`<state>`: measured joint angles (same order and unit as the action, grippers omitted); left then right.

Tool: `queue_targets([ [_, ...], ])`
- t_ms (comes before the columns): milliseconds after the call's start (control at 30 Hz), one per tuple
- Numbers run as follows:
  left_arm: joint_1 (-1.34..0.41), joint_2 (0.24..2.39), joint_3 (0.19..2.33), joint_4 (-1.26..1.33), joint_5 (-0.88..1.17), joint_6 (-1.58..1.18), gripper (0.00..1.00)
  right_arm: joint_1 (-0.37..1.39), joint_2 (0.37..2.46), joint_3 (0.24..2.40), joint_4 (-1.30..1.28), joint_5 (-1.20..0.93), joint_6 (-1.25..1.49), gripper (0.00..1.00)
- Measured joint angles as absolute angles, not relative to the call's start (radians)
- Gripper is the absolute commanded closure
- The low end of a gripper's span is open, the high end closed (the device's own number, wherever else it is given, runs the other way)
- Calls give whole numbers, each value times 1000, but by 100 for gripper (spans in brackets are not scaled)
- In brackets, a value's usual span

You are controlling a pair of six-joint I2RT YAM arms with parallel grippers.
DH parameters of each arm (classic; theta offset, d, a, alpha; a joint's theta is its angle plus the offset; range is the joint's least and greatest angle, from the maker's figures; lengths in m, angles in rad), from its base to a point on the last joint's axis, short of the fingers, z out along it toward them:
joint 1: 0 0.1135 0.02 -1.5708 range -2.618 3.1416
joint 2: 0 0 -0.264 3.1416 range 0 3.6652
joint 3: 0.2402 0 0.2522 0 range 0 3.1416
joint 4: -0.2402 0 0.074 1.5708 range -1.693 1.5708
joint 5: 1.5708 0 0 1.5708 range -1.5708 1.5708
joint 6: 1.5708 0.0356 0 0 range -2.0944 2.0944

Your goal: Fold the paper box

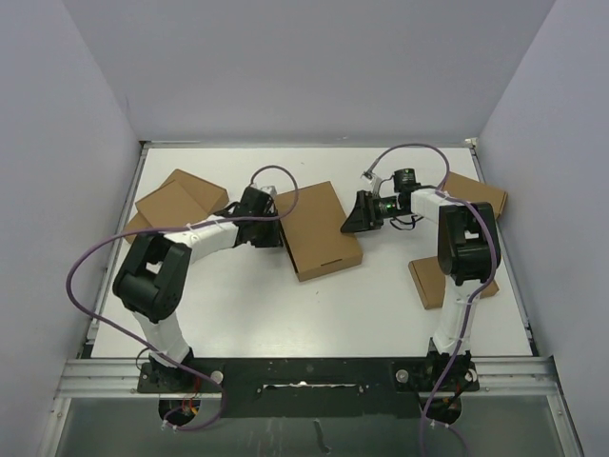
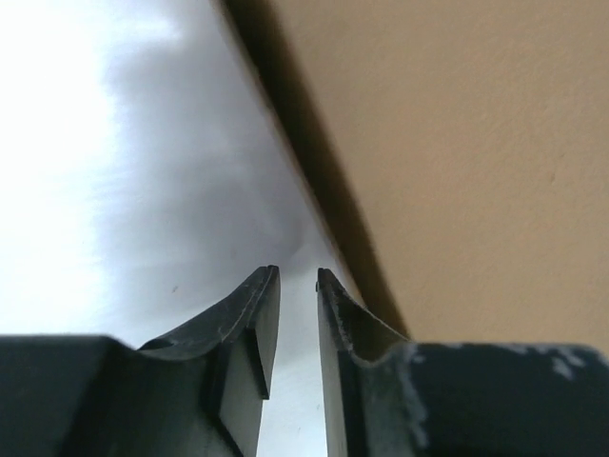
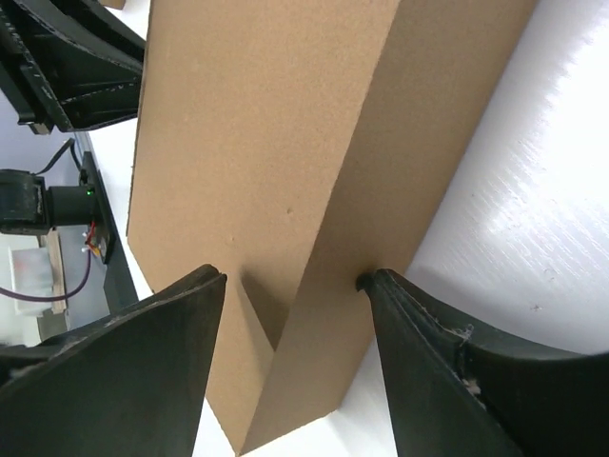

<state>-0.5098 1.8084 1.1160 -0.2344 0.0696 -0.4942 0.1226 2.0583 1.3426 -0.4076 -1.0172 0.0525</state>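
Note:
The paper box [image 1: 319, 228] lies closed and flat at the table's middle, brown, with a slot on its near side. My left gripper [image 1: 273, 228] is at the box's left edge. In the left wrist view its fingers [image 2: 297, 273] are almost shut with a thin empty gap, low over the white table, and the box's wall [image 2: 457, 162] is just to their right. My right gripper [image 1: 350, 217] is at the box's right edge. In the right wrist view it [image 3: 290, 281] is open and straddles the box [image 3: 257, 143], its right fingertip [image 3: 381, 286] touching the side wall.
Two smaller flat brown boxes [image 1: 176, 200] are stacked at the back left. Another brown box [image 1: 481, 195] lies at the back right and one [image 1: 438, 283] at the right arm's near side. The left arm's cable loops over the table's left part.

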Motion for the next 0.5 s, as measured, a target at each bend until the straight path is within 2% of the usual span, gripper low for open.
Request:
queue_targets([
  [167, -426, 1700, 974, -200, 144, -524, 58, 126, 2085, 1401, -414, -1042, 85, 37],
  [267, -381, 1611, 904, -165, 166, -546, 42, 126, 2157, 1512, -413, -1055, 106, 41],
  [300, -376, 1539, 857, -109, 192, -563, 22, 128, 2220, 1572, -410, -1059, 123, 49],
  [367, -377, 1521, 844, -90, 202, -566, 7, 128, 2234, 1571, -414, -1062, 133, 57],
  [400, -376, 1504, 813, -31, 211, -584, 3, 128, 2238, 1568, -411, -1071, 147, 61],
  [500, -366, 1449, 701, 91, 234, -635, 2, 116, 2240, 1544, -384, -1110, 194, 69],
])
